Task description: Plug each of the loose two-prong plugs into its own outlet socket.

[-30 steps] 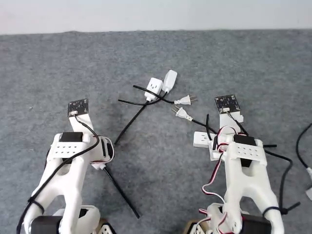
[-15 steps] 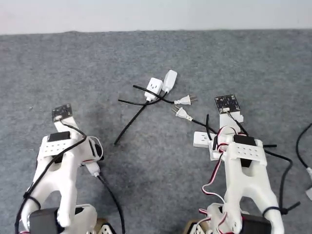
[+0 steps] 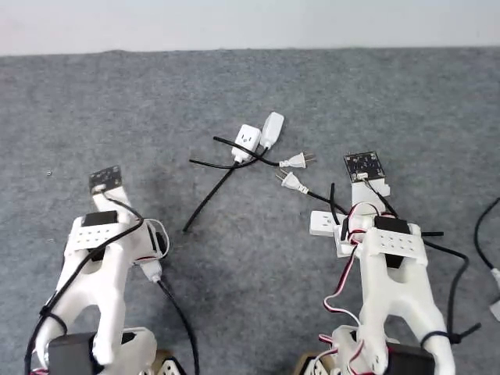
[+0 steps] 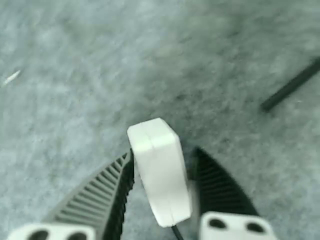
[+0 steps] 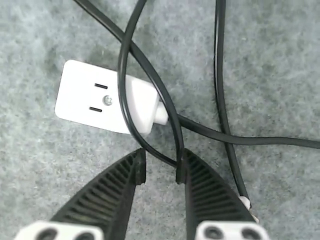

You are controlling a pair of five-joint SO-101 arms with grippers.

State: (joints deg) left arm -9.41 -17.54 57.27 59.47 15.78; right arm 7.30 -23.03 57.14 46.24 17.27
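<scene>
Plug, two-prong: likely light, rigid, cord tugs; pinch flat body behind prongs | left jaws closing around white outlet socket | right jaws slightly parted astride black cord

Left arm: white moulded shell sections; black servo block set in the top; one black cable along the shell, thin red and white leads at the side.
Right arm: white shell sections; black servo block; twisted red, white and black leads down one side; black cable loops near the base.
Wrist boards: a dark square circuit board on a white bracket on the left arm, another on the right.
Left hand: two black tapered fingers with ribbed inner faces; white mounts with paired round holes.
Right hand: black ribbed fingers; white mounts with paired holes.
</scene>
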